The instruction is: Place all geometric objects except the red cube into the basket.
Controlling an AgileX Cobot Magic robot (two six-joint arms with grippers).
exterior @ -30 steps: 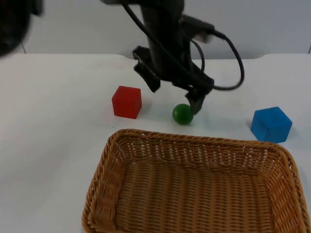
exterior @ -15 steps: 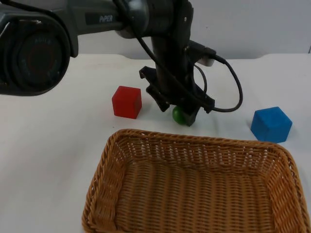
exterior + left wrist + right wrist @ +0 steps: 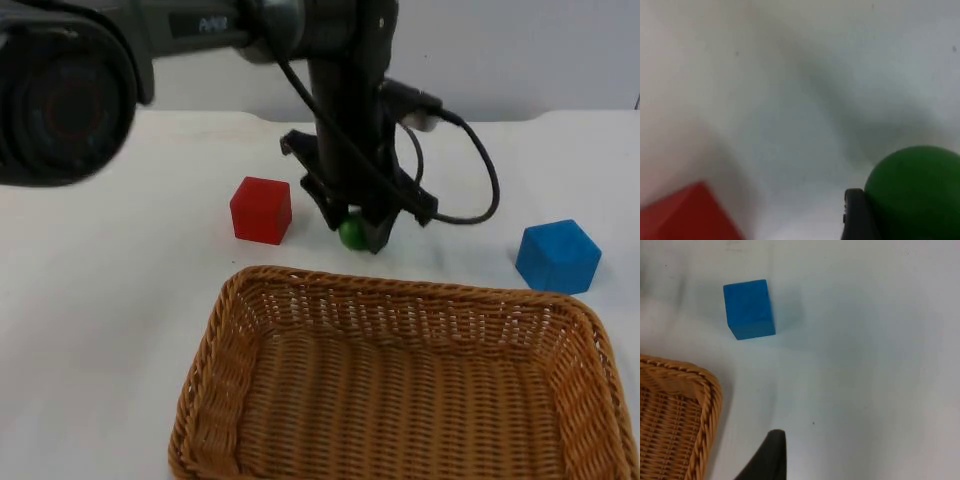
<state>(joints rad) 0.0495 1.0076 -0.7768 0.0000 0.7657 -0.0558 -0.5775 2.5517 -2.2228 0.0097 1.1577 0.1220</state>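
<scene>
Now the green ball (image 3: 350, 233) sits between the left tool's (image 3: 352, 230) fingers.

Woven wicker basket (image 3: 400, 380), matt green ball (image 3: 917, 192)

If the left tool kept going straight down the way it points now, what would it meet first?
The green ball: the left tool points down at the table with its fingers around the ball, one fingertip right beside it. Past the ball it would likely meet the white table. Whether it already touches is unclear.
</scene>
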